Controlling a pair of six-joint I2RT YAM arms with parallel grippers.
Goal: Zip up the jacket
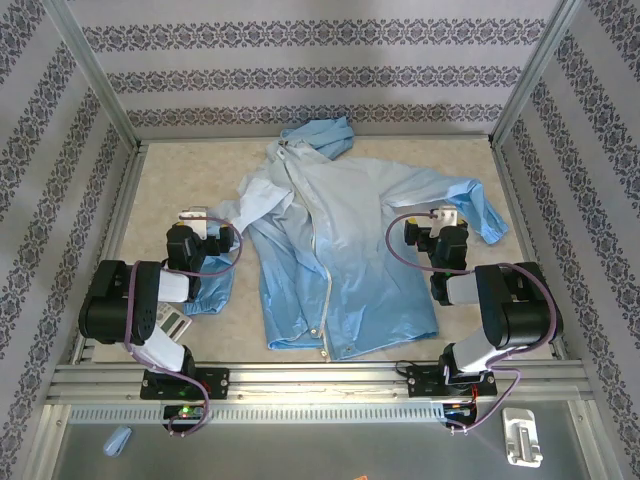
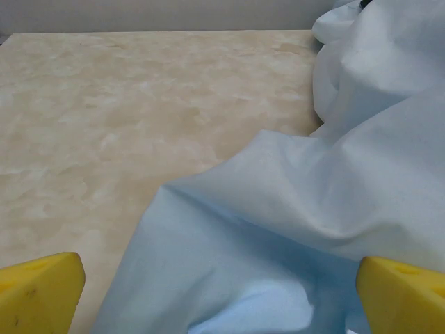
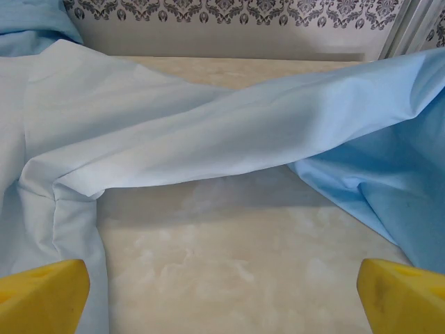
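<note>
The left gripper (image 1: pixel 203 218) hangs over the jacket's left sleeve (image 1: pixel 222 232) with its yellow pads (image 2: pixel 38 289) spread wide and nothing clamped between them. The right gripper (image 1: pixel 438 216) hovers by the other sleeve (image 1: pixel 455 200), its pads just as far apart and bare table (image 3: pixel 229 250) beneath it. The jacket (image 1: pixel 335 250) lies flat, front up, in the middle of the table (image 1: pixel 170 180), with the hood (image 1: pixel 320 135) at the far side and the hem (image 1: pixel 350 345) nearest the arms. The pale zipper (image 1: pixel 322 270) runs down the front from collar to hem. I cannot tell where the slider sits or how far the front is closed. The cloth looks thin, light and limp, creasing in soft folds, so it will likely bunch and slide along the table rather than resist a pull. One gripper should probably pin or pinch the hem just beside the zipper's foot to keep the track taut. The other would then take the small slider tab, which is a fiddly target. A grip on loose fabric alone would only drag the whole garment.
</note>
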